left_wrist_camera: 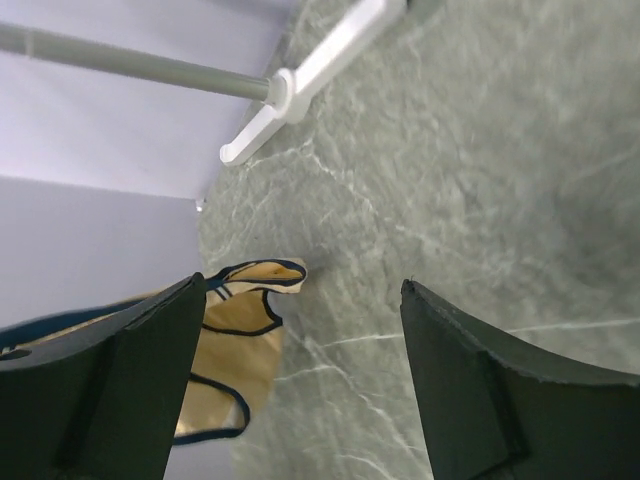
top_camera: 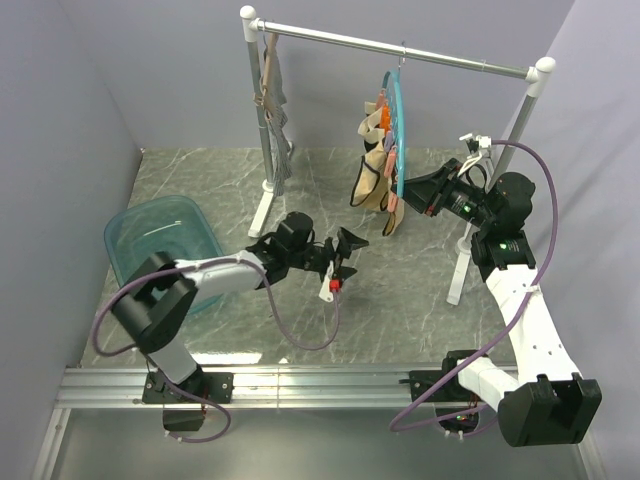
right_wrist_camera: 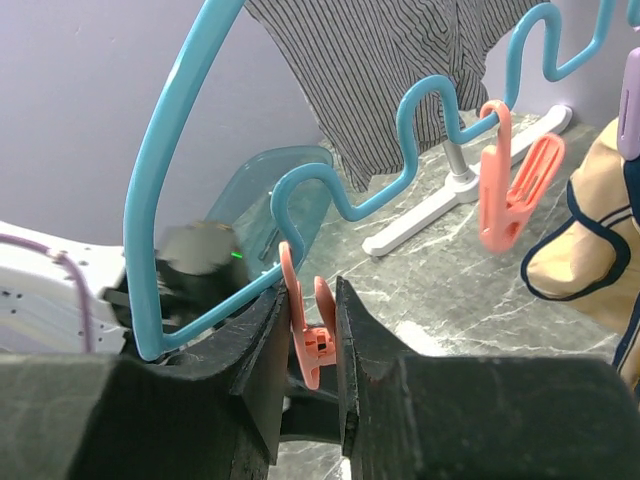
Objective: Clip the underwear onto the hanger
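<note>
The teal hanger [top_camera: 398,120] hangs by its hook from the rail, with the tan dark-trimmed underwear [top_camera: 372,175] dangling from its left side. My right gripper [top_camera: 428,195] reaches in from the right, just below the hoop. In the right wrist view it [right_wrist_camera: 312,290] is shut on a salmon-orange clip [right_wrist_camera: 312,340] on the teal hoop [right_wrist_camera: 170,150], and the underwear [right_wrist_camera: 590,230] shows at the right edge. My left gripper [top_camera: 345,255] hovers low, down-left of the underwear, and is open. In its own view it [left_wrist_camera: 302,283] holds nothing; the underwear [left_wrist_camera: 235,340] hangs beyond the left finger [left_wrist_camera: 120,380].
A teal tub [top_camera: 160,240] sits at the left of the marble floor. The white rack has a top rail [top_camera: 400,47] and feet [top_camera: 262,210] [top_camera: 460,270]. A grey striped garment [top_camera: 272,90] hangs at the rail's left end. A second orange clip [right_wrist_camera: 510,185] dangles from the hoop.
</note>
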Robot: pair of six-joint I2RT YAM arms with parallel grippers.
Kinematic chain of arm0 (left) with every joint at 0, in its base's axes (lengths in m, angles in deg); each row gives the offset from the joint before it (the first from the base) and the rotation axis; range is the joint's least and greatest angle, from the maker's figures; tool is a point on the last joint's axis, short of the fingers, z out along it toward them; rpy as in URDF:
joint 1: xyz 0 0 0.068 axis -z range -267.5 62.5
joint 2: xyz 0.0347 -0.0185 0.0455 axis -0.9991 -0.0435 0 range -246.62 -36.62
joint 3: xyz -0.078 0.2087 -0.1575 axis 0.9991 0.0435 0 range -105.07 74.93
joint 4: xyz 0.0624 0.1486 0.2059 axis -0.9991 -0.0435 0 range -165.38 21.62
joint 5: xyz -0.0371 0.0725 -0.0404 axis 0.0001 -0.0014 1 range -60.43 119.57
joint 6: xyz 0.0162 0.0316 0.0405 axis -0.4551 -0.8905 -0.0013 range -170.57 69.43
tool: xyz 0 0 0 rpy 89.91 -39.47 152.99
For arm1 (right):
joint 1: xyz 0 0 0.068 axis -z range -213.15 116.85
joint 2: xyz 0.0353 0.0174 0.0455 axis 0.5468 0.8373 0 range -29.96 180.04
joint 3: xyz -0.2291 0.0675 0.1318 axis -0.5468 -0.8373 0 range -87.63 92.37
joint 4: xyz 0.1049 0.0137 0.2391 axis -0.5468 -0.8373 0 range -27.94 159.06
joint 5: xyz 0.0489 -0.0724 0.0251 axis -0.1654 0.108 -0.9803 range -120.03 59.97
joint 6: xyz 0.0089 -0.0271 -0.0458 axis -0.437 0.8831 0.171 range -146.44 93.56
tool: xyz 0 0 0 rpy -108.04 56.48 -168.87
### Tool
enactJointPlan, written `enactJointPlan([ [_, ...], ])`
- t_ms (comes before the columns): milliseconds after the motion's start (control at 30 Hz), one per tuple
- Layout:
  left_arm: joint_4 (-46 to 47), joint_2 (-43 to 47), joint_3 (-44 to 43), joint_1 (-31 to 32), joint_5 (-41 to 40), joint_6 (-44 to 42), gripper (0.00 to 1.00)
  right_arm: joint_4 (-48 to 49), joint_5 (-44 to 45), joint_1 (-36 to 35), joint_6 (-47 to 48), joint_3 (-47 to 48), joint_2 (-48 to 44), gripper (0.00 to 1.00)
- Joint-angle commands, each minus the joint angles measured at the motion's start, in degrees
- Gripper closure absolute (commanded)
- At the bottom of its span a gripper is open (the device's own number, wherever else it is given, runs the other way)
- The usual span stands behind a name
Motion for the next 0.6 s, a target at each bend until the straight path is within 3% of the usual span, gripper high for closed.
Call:
enactJointPlan([
  [0, 3.67, -4.72, -4.16, 0.16, 1.35, -14.71, 0.16, 1.78, -0.29, 0.05, -1.16, 2.17, 0.08, 1.00],
  [133, 10.60, -7.82, -5.84, 1.47, -1.36, -6.75, 0.16, 1.34, 0.50, 0.14, -1.25, 2.26, -0.09, 1.00],
  [233, 10.70, -7.65, -8.56, 2.97, -6.01, 10.98, 0.23, 3.09, 1.20, 0.22, -2.65, 1.65, -0.62, 1.00],
  [267, 10.79, -7.30, -8.66, 3.15, -7.08, 20.43, 0.25, 3.79, 1.55, 0.14, -3.35, 1.56, -0.53, 1.00],
  [367, 15.41, -4.84, -3.33, 3.15, -11.65, 33.47, 0.26, 5.11, 2.52, 0.14, -4.76, 1.56, -0.45, 1.00],
  [567, 20.88, -2.46, 6.00, 3.24, -20.34, 51.35, 0.21, 7.66, 3.58, 0.14, -7.83, 1.12, -0.62, 1.00],
])
